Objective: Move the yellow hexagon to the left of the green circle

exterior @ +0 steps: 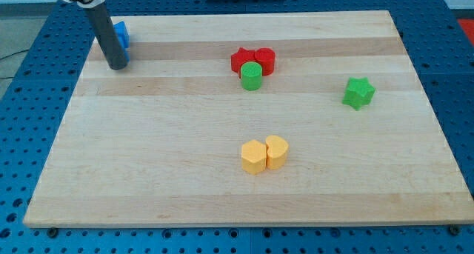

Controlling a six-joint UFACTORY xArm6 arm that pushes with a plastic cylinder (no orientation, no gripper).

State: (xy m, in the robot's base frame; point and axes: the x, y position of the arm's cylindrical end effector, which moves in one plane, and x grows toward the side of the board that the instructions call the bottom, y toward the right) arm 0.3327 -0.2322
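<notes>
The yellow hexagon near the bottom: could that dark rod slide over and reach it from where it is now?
Probably yes: my tip sits far upper left, and bare board lies between it and the yellow hexagon.

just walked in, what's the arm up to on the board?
It's a block-pushing run. My tip sits at the board's top left, right against a blue block, far from its target. The yellow hexagon lies low in the middle, touching another yellow block. The green circle is above them, against two red blocks. A green star sits at the view's right.
</notes>
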